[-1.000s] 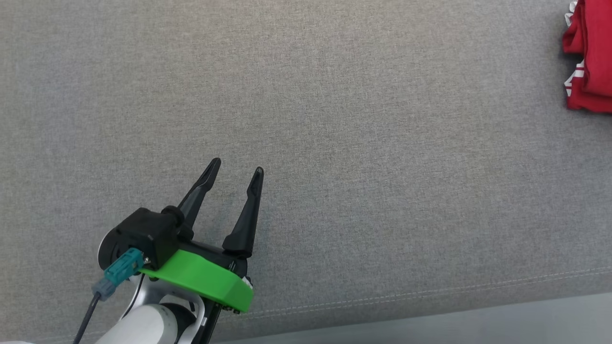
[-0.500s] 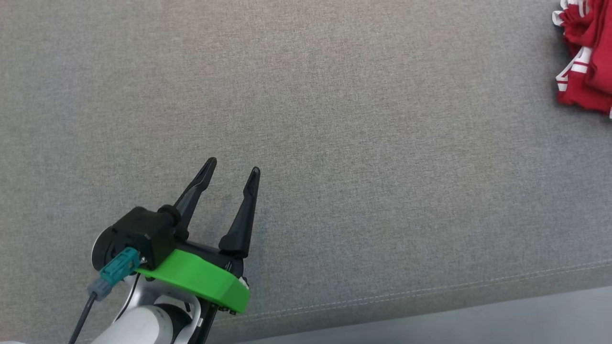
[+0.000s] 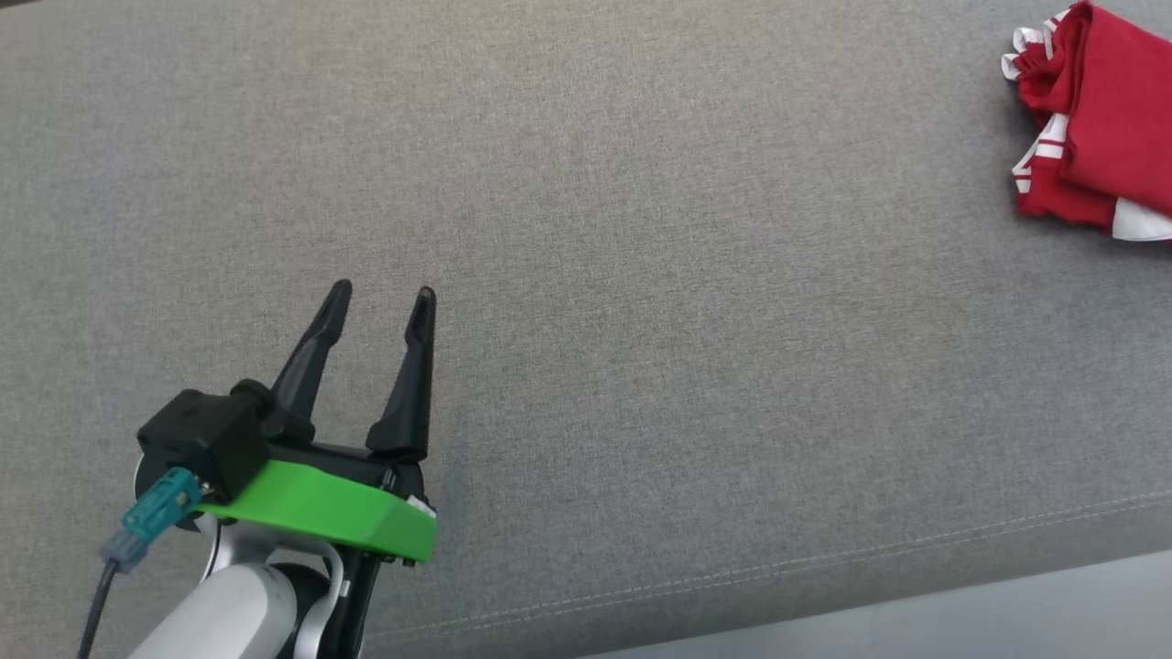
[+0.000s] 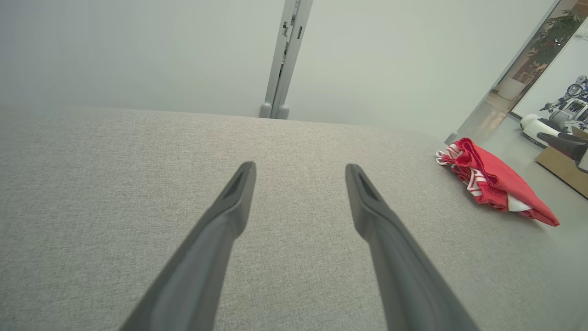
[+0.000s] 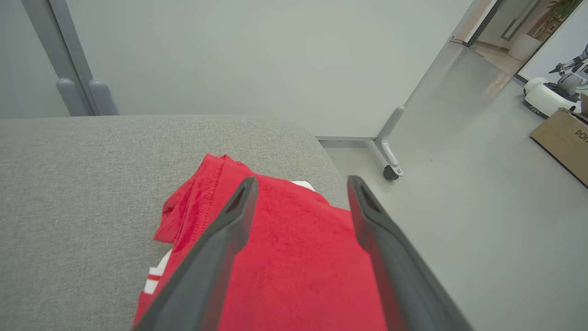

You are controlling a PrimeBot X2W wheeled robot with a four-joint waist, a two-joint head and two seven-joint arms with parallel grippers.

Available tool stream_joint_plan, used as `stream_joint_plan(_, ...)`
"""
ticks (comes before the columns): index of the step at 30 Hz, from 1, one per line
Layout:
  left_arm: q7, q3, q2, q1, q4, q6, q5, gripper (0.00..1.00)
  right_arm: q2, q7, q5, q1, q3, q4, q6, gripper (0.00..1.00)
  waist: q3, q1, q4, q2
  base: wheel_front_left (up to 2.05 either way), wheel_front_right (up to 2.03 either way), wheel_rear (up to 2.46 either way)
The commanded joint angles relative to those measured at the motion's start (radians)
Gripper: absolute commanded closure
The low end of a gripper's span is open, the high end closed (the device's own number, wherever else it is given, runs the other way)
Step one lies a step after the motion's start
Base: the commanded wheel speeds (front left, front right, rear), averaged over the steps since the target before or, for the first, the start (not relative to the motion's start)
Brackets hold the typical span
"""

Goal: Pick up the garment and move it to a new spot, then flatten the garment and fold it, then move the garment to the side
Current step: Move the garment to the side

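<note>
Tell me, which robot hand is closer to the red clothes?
Right. The right gripper is over the red garment, open. The left gripper is far to the garment's left, over the grey surface, also open.

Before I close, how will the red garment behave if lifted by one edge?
Likely floppy: the red garment lies in soft, bunched folds. Probably light cloth, so it should drape and unfold. Near the grey surface edge, a push might slide it off.

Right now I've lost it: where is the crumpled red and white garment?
The red garment lies at the head view's upper right, near the right edge of the grey fabric surface, beneath the right gripper.
</note>
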Motion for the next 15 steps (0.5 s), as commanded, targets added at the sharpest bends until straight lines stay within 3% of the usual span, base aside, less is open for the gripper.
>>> stream_joint_plan(1, -0.011, 0.010, -0.003, 0.009, 0.004, -0.003, -0.011, 0.00, 0.004, -0.010, 0.014, 0.024, 0.006, -0.008, -0.002, 0.00, -0.029, 0.0000, -0.005, 0.0000, 0.00, 0.00, 0.00)
stream_joint_plan(7, -0.064, 0.066, -0.004, 0.035, 0.056, -0.019, -0.055, 0.00, 0.021, -0.023, 0.093, 0.102, 0.073, -0.096, -0.002, 0.00, -0.106, 0.0000, 0.003, 0.0000, 0.00, 0.00, 0.00)
stream_joint_plan(15, -0.102, 0.117, 0.008, 0.091, 0.127, -0.009, -0.088, 0.00, 0.022, -0.035, 0.221, 0.237, 0.143, -0.243, -0.002, 0.00, -0.215, 0.0000, 0.033, 0.0000, 0.00, 0.00, 0.00)
